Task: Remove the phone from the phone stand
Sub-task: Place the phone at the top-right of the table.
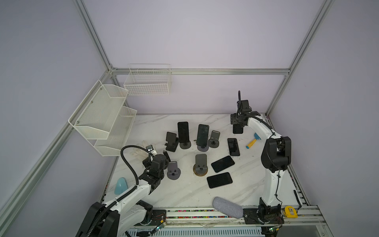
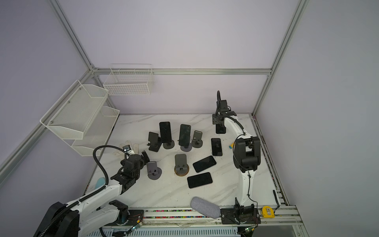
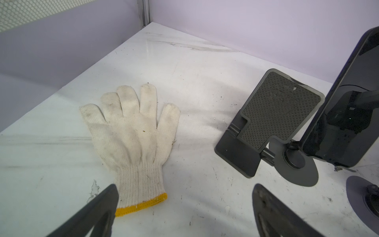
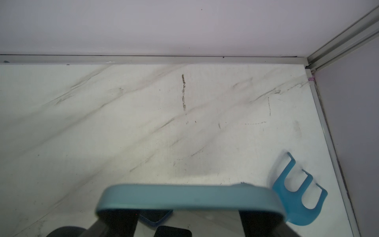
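Over the left of the table (image 1: 180, 197), the left gripper (image 3: 184, 190) gapes wide and empty beside a white glove (image 3: 131, 133), its fingers partly cut off in its wrist view. Far right, the right gripper (image 1: 238, 125) clamps the blue-cased phone (image 4: 188, 197), apart from the nearest phone stand (image 1: 214, 139); the phone covers its fingertips.

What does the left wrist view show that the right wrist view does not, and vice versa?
Left wrist only: a glove, an empty stand, a propped phone and the left jaws, open. Right wrist only: a blue-edged phone clamped in the right jaws, and a blue pronged tool. Both: the marble table and the purple wall.
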Controlling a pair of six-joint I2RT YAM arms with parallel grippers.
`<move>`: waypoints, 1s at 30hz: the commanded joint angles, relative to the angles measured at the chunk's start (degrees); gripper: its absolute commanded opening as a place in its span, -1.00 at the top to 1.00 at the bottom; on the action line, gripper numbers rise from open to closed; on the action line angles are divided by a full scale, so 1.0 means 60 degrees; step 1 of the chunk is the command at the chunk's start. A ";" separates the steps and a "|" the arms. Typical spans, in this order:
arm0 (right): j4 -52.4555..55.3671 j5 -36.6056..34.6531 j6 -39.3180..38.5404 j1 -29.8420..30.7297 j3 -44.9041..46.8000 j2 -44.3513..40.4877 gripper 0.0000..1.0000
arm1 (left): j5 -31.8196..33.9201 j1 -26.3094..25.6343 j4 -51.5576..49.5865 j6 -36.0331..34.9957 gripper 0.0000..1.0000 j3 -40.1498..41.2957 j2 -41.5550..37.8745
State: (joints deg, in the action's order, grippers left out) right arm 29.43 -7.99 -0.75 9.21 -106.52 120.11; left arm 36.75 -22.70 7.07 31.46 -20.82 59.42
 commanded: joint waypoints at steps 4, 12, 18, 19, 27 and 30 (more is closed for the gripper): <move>0.0002 0.1274 -0.0182 -0.0597 -0.1055 0.0838 -0.24 | 0.0122 -0.0040 0.0163 0.0081 -0.99 -0.0235 0.0160; 0.0170 0.1331 -0.0332 -0.0845 -0.1800 0.1793 -0.23 | -0.0022 -0.0026 0.0249 0.0091 -0.99 -0.0190 0.0041; 0.0373 0.1231 -0.0445 -0.0906 -0.2306 0.2405 -0.20 | -0.0138 -0.0026 0.0369 0.0048 -0.99 -0.0175 0.0178; 0.0419 0.1197 -0.0472 -0.0927 -0.2364 0.2523 -0.20 | -0.0199 -0.0026 0.0352 0.0020 -0.99 -0.0218 0.0217; 0.1018 0.1206 -0.0467 -0.0935 -0.3083 0.3419 -0.19 | -0.0084 -0.0026 0.0210 0.0050 -0.99 -0.0293 0.0453; 0.1086 0.1329 -0.0452 -0.0935 -0.3276 0.3632 -0.19 | 0.0041 -0.0026 0.0140 0.0059 -0.99 -0.0290 0.0480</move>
State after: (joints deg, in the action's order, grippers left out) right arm 33.78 -0.47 -2.20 3.84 -124.86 139.87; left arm 36.29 -22.68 9.85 32.18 -20.82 61.41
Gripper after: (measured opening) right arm 0.755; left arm 0.995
